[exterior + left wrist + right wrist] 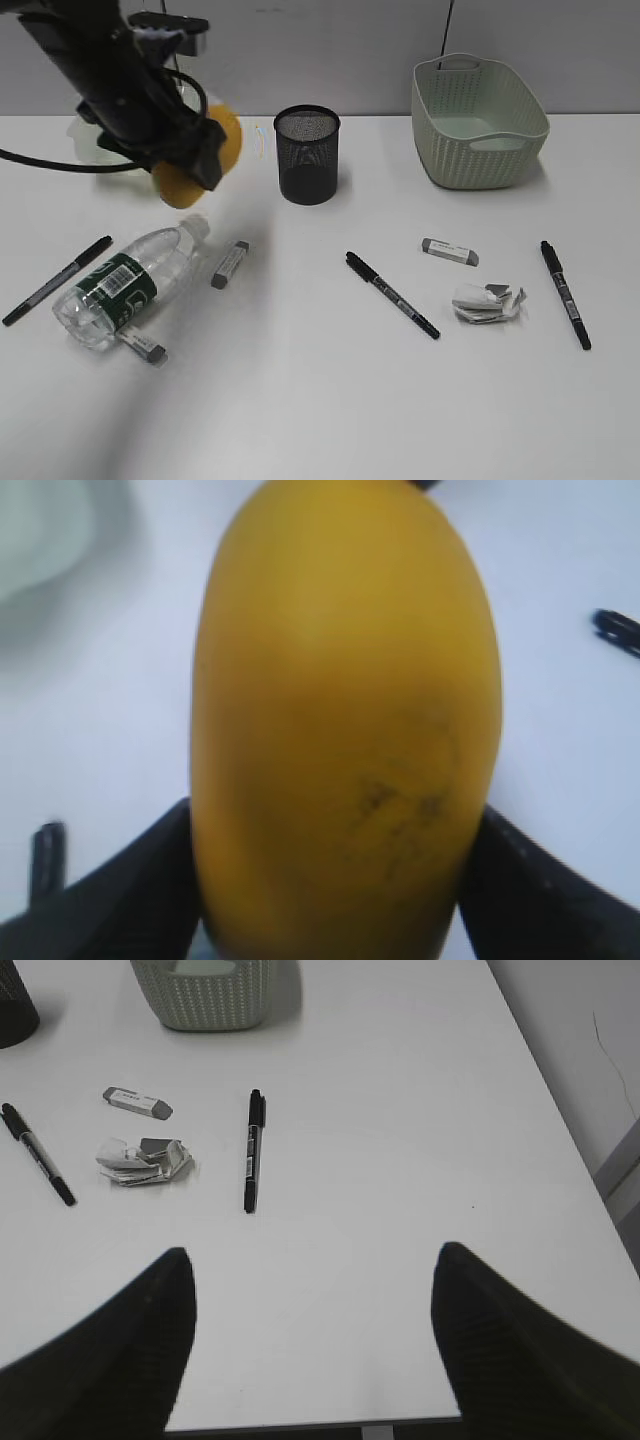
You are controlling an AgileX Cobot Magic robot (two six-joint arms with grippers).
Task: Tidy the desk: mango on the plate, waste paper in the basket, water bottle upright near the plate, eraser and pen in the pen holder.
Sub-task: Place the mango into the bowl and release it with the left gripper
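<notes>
Mango [345, 730] is clamped between my left gripper [195, 155] jaws right now; the left wrist cam is basically all yellow-orange fruit with a black finger [130, 900] pressed on each side at the bottom. From the exterior view the left arm sits over the back-left part of the desk [320, 400], and the mango pokes out from behind the gripper, just beside the plate [85, 135]. I only catch a pale sliver of that plate behind the arm, so I can't tell whether the fruit is over it or next to it.

Right gripper [315, 1350] is spread wide with nothing between the fingers, hovering over the near right edge of the desk.

Rest of the mess:
- water bottle [125, 285] lying on its side at front left, cap toward the back, with a pen [57, 280] to its left and an eraser [230, 264] to its right; another eraser [143, 347] peeks out under its base
- pen holder [307, 155] upright at back centre
- basket [478, 122] at back right
- waste paper [488, 302] front right, sitting between two more pens [392, 294] [565, 293], with a grey eraser [449, 251] just behind it
</notes>
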